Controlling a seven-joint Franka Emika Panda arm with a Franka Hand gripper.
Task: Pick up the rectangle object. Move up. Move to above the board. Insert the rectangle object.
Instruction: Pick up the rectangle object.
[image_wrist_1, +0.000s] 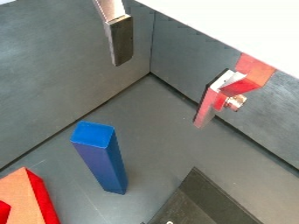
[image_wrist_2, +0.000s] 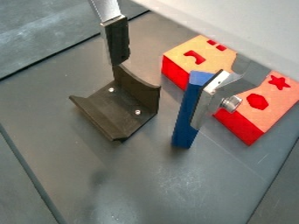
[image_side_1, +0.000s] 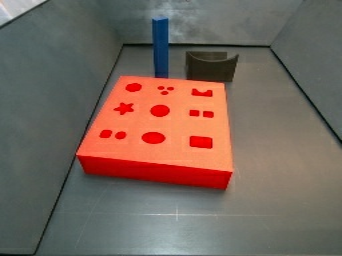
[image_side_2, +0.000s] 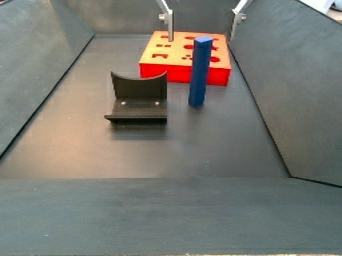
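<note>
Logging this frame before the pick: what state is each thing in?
blue bar: upright on the floor beside the board, not held.
red board: flat on the floor, cut-outs empty.
fixture: on the floor, nothing in it.
claw: open, above the bar, its fingers off to one side of the bar without touching it.

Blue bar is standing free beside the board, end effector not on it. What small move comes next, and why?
Probably lower the end effector with its fingers to either side of the blue bar. In a wrist view the bar stands upright below and off to one side of the open silver fingers, untouched. In a side view the fingertips hang above the board and the bar's top.
</note>
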